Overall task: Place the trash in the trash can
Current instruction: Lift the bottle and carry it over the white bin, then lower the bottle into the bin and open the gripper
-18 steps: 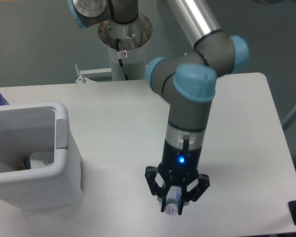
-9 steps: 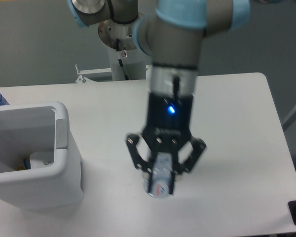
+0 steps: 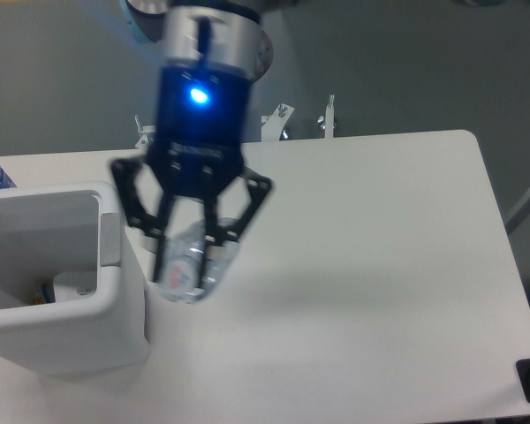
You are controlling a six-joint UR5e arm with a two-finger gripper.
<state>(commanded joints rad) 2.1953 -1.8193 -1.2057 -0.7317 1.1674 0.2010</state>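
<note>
Hanging left of centre, the black two-finger gripper [image 3: 191, 256] is clamped on the crushed clear bluish plastic bottle [image 3: 187, 267], just right of the large white rectangular plastic bin [image 3: 115, 305]; release into it remains.

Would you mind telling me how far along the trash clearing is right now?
Something small already lies inside the bin, though it is unclear what. The gripper holds the crushed bottle in the air, just right of the bin's rim. Left: carry it over the opening and release.
</note>
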